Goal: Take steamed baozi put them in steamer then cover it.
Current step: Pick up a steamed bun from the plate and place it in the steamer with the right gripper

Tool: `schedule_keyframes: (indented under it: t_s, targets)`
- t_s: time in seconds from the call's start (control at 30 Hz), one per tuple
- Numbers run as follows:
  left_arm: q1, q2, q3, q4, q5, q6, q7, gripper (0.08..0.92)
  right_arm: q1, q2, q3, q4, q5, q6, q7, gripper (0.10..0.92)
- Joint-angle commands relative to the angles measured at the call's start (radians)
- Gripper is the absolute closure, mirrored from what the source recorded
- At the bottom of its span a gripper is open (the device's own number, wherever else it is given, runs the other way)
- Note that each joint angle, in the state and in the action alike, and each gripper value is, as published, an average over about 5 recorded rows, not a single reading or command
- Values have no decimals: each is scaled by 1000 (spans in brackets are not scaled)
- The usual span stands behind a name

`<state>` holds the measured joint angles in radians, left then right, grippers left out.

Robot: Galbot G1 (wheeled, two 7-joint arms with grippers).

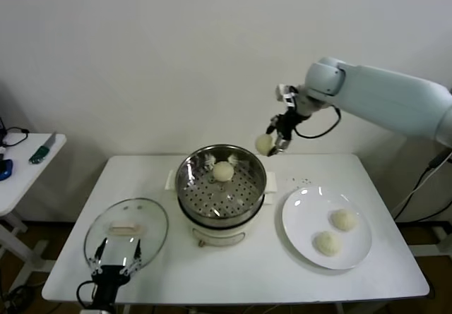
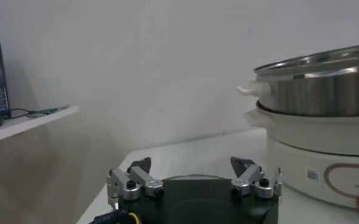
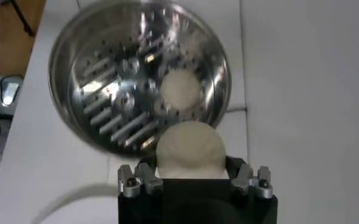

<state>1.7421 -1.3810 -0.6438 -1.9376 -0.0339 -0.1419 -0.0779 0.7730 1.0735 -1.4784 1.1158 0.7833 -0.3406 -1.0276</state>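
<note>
Your right arm reaches in from the right, wrist bent down, its gripper (image 1: pixel 272 143) raised just past the far right rim of the round shiny steel steamer (image 1: pixel 244 208), fingers clamped on a smooth cream-white bun (image 1: pixel 264 143). One bun (image 1: pixel 223 171) lies on the perforated tray inside; two more (image 1: pixel 344 219) sit on the flat white plate (image 1: pixel 304 215). Your left gripper (image 1: pixel 119 257) hovers at the near table edge, fingers spread wide, beside the glass lid (image 1: pixel 152 219).

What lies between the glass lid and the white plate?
In the head view, the round steel steamer on its white base sits between the glass lid and white plate.
</note>
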Motion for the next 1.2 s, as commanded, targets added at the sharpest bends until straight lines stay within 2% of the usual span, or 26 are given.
schedule_keyframes:
  t_s: [0.03,0.23,0.53,1.1,1.2]
  targets:
    - [11,3,4,-29,2,3,2,177,46,265,-58,-30,179,-48,50,304]
    - [16,6,1,-41,6,2,2,177,-45,379,-59,-103,173,-56,74,304]
    - [14,11,-4,-48,5,2,1,177,-142,470,-91,-172,133,-54,72,303]
    - [9,12,-13,-22,-10,-5,0,177,-192,483,-135,-210,83,-38,52,294]
    - [8,13,-11,-18,-10,-6,0,177,-193,485,-130,-218,82,-40,49,261]
